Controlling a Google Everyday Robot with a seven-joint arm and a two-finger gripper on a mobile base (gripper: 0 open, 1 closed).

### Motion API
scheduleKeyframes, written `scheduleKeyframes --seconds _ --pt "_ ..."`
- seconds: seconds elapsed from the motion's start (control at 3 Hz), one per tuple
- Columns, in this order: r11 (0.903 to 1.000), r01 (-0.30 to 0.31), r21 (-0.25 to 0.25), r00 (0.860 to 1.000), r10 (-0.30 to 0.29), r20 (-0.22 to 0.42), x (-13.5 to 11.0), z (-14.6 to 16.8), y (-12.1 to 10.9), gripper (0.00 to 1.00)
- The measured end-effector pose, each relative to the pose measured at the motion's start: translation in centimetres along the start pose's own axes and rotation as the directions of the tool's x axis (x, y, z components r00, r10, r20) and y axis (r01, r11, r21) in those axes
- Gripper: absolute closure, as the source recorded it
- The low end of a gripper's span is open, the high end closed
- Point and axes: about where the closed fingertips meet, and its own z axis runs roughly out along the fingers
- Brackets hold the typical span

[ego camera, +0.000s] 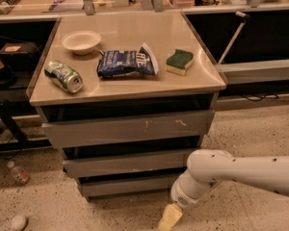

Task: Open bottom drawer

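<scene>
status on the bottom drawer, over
End effector low near floor, before bottom drawer right end. Drawer looks shut. Arm overlaps its right corner; bottle well left.

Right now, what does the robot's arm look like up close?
The arm is a smooth, cream-white tube with a rounded joint dotted with small dark holes, then a ribbed white collar. The end effector is pale yellow and blocky, low near the floor before the bottom drawer. No cables or markings show.
</scene>
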Motion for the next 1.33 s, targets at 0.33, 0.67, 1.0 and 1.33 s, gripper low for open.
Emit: scheduleKeyframes --seconds 0.33,0.67,1.0,1.33 --pt "1.0000 -0.008 -0.002 1.000 0.008 -0.002 0.1 0.7 0.0 0.00" --pt "0.9994 -0.016 0.031 0.999 0.014 0.046 0.6 3.1 -3.0 0.00" --pt "0.9986 -0.034 0.040 0.994 0.030 0.110 1.3 7.9 -6.9 0.00" --pt "0.9983 -0.051 0.028 0.988 0.046 0.144 1.7 12.1 -10.1 0.00"
